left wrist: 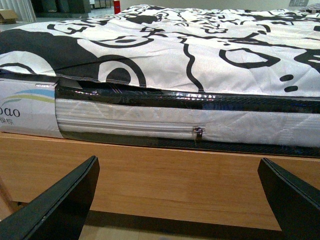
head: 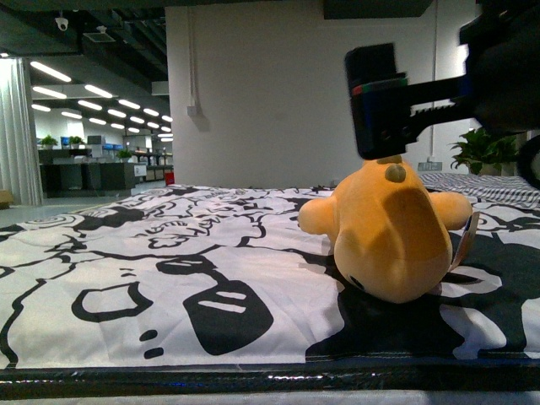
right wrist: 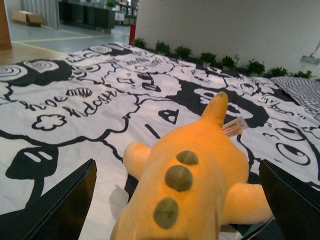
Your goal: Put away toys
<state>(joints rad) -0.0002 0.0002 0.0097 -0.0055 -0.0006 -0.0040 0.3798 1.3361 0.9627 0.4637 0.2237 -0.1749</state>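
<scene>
The bed's black-and-white cartoon quilt [head: 169, 245] covers nearly everything ahead of me. Below it are the wrapped mattress [left wrist: 150, 122] and the wooden bed frame [left wrist: 165, 170]. My left pincer [left wrist: 177, 162] faces these from the side, spread wide and holding nothing. The orange plush toy [head: 392, 232] lies on the quilt towards my right. My right pincer [right wrist: 177, 165] hangs just over it, fingers [right wrist: 65, 205] wide apart on either side, gripping nothing. Three green spots [right wrist: 178, 177] run down the toy's back, and a small tag [right wrist: 234, 126] sticks out.
</scene>
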